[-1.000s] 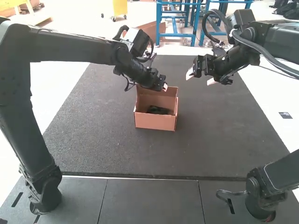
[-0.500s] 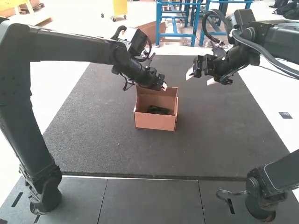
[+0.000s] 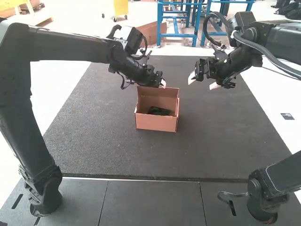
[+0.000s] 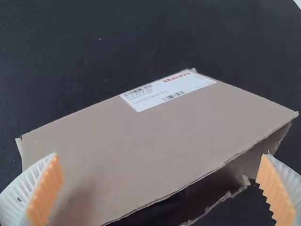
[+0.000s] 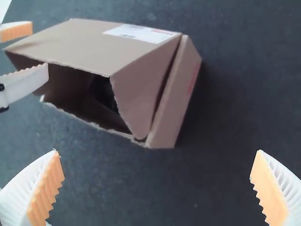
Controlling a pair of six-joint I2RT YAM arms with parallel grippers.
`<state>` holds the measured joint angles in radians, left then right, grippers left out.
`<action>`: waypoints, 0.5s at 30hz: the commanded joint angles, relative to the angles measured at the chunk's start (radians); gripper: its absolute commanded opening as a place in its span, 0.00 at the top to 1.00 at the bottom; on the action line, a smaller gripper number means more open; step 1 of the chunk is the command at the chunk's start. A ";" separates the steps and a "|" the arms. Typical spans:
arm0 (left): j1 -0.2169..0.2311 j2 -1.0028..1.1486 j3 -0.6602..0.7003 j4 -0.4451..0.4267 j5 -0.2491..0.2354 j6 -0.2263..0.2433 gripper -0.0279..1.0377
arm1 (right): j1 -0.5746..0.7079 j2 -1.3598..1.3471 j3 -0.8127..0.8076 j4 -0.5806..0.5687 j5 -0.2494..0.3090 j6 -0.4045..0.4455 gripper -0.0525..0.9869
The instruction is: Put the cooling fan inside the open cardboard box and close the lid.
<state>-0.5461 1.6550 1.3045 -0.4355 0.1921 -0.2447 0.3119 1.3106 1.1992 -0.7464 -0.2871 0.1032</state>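
Note:
The brown cardboard box [image 3: 155, 120] stands mid-mat, and the black cooling fan [image 3: 160, 111] lies inside it. Its lid [image 4: 155, 136], which carries a white label, rises from the box's far edge and leans partway over the opening. My left gripper [image 3: 161, 84] hovers at that far edge, open, with its orange-padded fingers [image 4: 44, 186] spread narrower than the lid and not gripping it. In the right wrist view the lid [image 5: 113, 52] and a side flap [image 5: 141, 101] shade the dark inside. My right gripper [image 3: 202, 81] hangs open above the mat, right of the box and apart from it.
The box sits on a dark mat [image 3: 94, 136] with open room on all sides. A small black tag [image 3: 287, 116] lies on the white table at the right. The arm bases stand at the near corners.
The left gripper has barely moved at the box's far edge. The right gripper has barely moved. The box and the fan stay put.

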 commanded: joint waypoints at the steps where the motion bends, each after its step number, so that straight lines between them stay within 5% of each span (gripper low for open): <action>1: 0.011 -0.014 -0.008 -0.011 0.067 -0.027 0.06 | -0.002 -0.010 0.003 0.002 0.016 -0.008 0.07; 15: 0.005 -0.011 -0.093 -0.042 0.122 -0.047 0.06 | -0.008 0.001 0.003 0.009 0.020 0.012 0.07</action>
<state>-0.5369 1.6550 1.2308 -0.4816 0.2920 -0.2844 0.3119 1.3106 1.1992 -0.7433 -0.2802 0.1051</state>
